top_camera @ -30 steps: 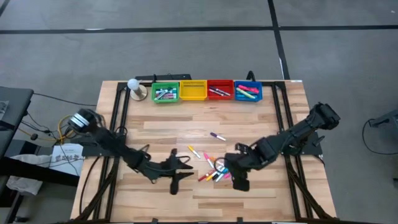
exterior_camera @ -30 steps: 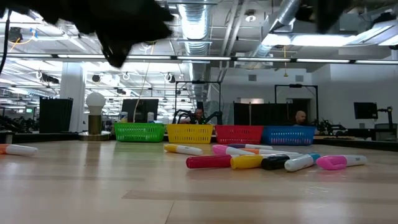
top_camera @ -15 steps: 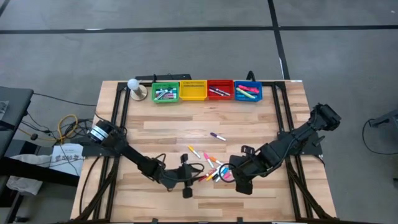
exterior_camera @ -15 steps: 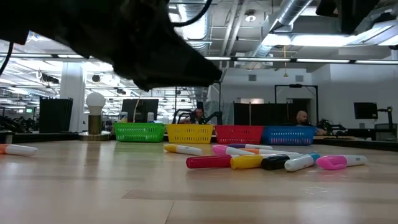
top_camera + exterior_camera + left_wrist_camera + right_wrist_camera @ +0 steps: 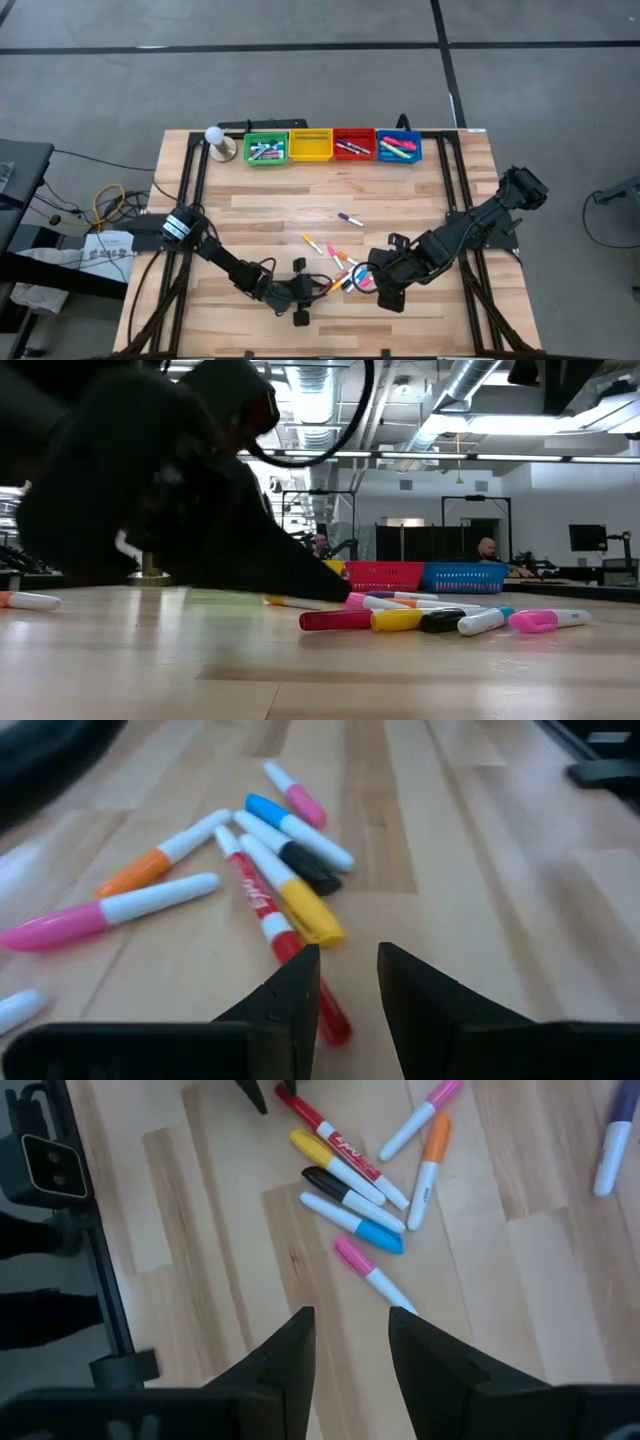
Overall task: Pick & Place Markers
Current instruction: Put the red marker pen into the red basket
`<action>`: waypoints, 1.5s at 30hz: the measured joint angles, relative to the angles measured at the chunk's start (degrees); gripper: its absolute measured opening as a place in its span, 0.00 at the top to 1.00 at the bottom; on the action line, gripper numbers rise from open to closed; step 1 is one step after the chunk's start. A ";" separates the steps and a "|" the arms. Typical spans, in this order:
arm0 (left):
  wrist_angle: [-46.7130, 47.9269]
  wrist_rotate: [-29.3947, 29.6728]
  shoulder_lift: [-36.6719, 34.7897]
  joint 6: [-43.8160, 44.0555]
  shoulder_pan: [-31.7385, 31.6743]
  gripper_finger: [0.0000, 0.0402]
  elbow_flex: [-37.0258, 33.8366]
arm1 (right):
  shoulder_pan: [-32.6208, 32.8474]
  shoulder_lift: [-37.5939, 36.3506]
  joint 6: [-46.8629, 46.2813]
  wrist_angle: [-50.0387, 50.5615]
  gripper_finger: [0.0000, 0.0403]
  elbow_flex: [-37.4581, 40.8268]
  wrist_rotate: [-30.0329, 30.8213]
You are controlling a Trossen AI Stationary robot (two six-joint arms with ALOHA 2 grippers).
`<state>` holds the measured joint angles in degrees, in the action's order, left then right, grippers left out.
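Left arm [image 5: 150,510] hides the green bin [image 5: 265,150].

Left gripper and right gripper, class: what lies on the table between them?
In the high view, a cluster of markers lies between the left gripper and the right gripper. The right wrist view shows red, yellow, black, blue, orange and pink ones.

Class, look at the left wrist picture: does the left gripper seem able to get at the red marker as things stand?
Probably yes. The left gripper is open, low over the table, with the red marker's near end lying between its fingers and nothing covering that end.
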<state>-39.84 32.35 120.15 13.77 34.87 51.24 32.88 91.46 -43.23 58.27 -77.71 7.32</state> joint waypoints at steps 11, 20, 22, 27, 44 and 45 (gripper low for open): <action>-0.01 4.90 -0.76 -2.22 0.40 0.74 0.24 | 0.88 0.00 -3.55 -0.01 0.71 0.00 0.12; 0.87 3.18 -0.25 0.03 0.31 0.63 0.22 | 1.97 0.00 -4.40 -0.08 0.71 0.00 0.15; 1.51 3.18 -0.25 2.30 -0.07 0.60 0.22 | 2.01 0.00 -4.43 -0.10 0.71 0.00 0.15; 1.97 3.17 -0.25 6.07 -0.87 0.53 0.22 | 1.99 0.00 -4.43 -0.09 0.71 0.00 0.21; 12.60 -2.34 -0.51 11.88 -3.61 0.52 2.26 | 1.39 0.02 -3.20 -0.03 0.71 0.00 1.13; 12.87 -3.60 -0.59 11.88 -3.98 0.53 2.26 | 1.40 0.02 -3.22 -0.03 0.71 0.00 1.57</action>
<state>-26.97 28.75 119.57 25.66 30.89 53.49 34.28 91.48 -46.45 58.24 -77.71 8.89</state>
